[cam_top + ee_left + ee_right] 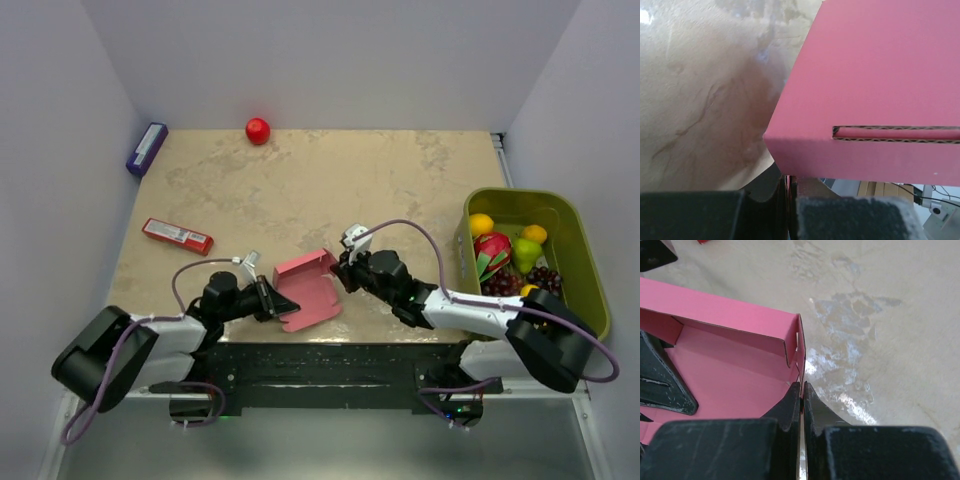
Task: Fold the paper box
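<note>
half-folded pink thin-card paper box [310,292] on the beige marbled table [300,180], left gripper [789,187] pinching its left edge, right gripper [801,390] nipped tight on its upright right wall

I see a beige marbled table [400,180]. On it lie a red ball [258,130] at the far edge, a purple pack [146,149] in the far left corner, a red packet [177,236] on the left and a pink box [310,292] near the front edge. A green bin [590,270] stands at the right edge.
</note>
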### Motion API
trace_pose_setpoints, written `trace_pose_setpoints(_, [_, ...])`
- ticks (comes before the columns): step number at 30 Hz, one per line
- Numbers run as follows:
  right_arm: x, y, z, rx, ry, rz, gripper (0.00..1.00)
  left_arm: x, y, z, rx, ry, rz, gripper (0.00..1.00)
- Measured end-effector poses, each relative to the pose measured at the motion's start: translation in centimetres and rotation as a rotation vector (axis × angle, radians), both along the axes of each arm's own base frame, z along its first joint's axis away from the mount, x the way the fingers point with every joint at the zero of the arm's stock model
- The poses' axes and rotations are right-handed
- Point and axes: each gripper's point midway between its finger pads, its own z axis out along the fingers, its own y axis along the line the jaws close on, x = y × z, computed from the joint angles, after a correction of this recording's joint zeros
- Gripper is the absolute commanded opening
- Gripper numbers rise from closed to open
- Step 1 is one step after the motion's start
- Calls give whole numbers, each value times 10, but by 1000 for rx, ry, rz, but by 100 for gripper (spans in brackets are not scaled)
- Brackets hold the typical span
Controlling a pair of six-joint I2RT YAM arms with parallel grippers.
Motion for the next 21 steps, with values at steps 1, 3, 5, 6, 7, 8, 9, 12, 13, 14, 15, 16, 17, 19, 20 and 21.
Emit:
trace_pose_setpoints(1, [-1,-2,-8,-7,14,-18,0,-1,0,-4,7,12,-5,0])
trace_pose_setpoints(3, [-2,-5,-20,-12,38,-47,0,-2,-1,-12,18,29,-15,0])
trace_pose_setpoints(5, [-3,-6,-29,-15,56,-73,0,-3,-1,-18,25,46,-21,0])
trace_pose_setpoints(6, [-3,-6,-32,-14,63,-88,0,-3,-2,-20,25,48,-25,0])
trace_pose_setpoints(7, [-2,-7,-35,-15,69,-102,0,-3,-2,-22,26,51,-28,0])
trace_pose_setpoints(8, [-2,-7,-36,-15,74,-119,0,-3,-2,-24,26,51,-29,5])
trace_pose_setpoints(9, [-2,-8,-37,-14,76,-135,0,-3,-3,-24,26,50,-32,20])
trace_pose_setpoints(12, [1,-13,-36,-17,71,-179,0,-1,-3,-26,36,27,-37,53])
trace_pose_setpoints(13, [2,-15,-37,-24,68,-192,0,0,-2,-28,45,21,-34,59])
trace_pose_setpoints(14, [3,-19,-37,-35,65,-212,0,2,-1,-30,57,17,-29,63])
trace_pose_setpoints(15, [4,-22,-37,-42,62,-226,0,3,-2,-29,59,10,-30,73])
trace_pose_setpoints(16, [5,-25,-36,-47,59,-238,0,6,-3,-26,57,-7,-32,76])
trace_pose_setpoints(17, [6,-27,-36,-50,56,-248,0,9,-4,-23,61,-31,-35,80])
trace_pose_setpoints(19, [7,-31,-33,-53,49,-265,0,19,-5,-15,73,-78,-21,83])
trace_pose_setpoints(20, [8,-32,-32,-52,44,-274,0,22,-3,-14,92,-94,-11,85])
trace_pose_setpoints(21, [9,-33,-32,-54,42,-278,0,23,-1,-13,104,-106,-5,86])
